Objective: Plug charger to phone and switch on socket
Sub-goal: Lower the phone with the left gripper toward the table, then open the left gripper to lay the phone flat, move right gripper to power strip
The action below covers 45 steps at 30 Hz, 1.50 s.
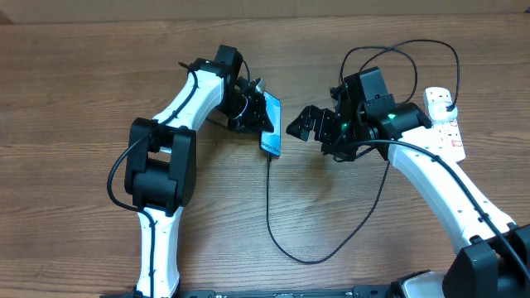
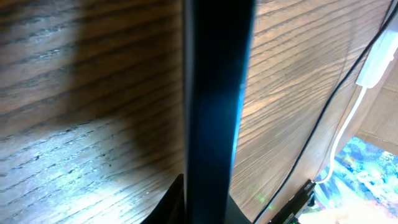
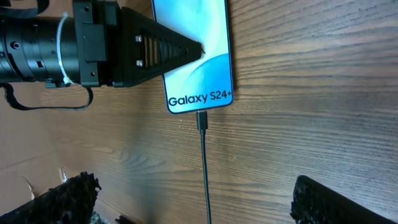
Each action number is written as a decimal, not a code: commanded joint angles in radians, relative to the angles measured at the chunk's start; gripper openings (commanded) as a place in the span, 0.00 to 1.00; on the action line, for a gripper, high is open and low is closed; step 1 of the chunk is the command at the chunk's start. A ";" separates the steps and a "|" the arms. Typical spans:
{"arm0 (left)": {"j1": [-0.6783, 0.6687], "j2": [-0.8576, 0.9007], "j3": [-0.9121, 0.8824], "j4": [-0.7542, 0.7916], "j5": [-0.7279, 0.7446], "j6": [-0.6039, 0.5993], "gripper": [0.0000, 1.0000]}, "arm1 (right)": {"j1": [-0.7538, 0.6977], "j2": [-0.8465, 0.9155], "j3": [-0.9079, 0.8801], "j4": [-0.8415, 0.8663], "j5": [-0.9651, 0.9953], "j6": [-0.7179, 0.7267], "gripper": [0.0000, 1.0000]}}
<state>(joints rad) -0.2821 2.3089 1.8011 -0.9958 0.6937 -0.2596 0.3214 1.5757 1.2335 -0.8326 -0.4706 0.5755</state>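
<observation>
Left gripper [image 1: 258, 112] clamps the phone [image 1: 272, 126] — Galaxy end nearward, charger [image 1: 268, 199] plugged in — right gripper [image 1: 319, 138] wide, empty.

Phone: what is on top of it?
One black finger of the left claw lies across the phone screen. The screen under it is hidden.
</observation>
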 commanded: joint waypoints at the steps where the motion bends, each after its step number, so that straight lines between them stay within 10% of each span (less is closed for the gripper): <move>1: -0.008 0.017 0.001 0.002 -0.002 -0.006 0.15 | -0.002 -0.016 0.010 -0.005 0.006 -0.008 1.00; 22: -0.008 0.021 0.001 -0.018 -0.346 -0.006 0.37 | -0.003 -0.016 0.010 -0.048 0.007 -0.008 1.00; 29: -0.006 0.021 0.001 -0.072 -0.522 -0.006 0.75 | -0.019 -0.016 0.010 -0.058 0.014 -0.049 1.00; 31: -0.002 0.019 0.003 -0.097 -0.520 -0.007 1.00 | -0.051 -0.016 0.010 -0.080 0.014 -0.074 1.00; 45: 0.068 -0.437 0.263 -0.111 -0.619 -0.009 1.00 | -0.549 0.021 0.424 -0.565 0.459 -0.289 1.00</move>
<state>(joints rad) -0.2123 2.0548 2.0109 -1.1393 0.1371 -0.2630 -0.1326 1.5791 1.6104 -1.3865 -0.2184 0.3149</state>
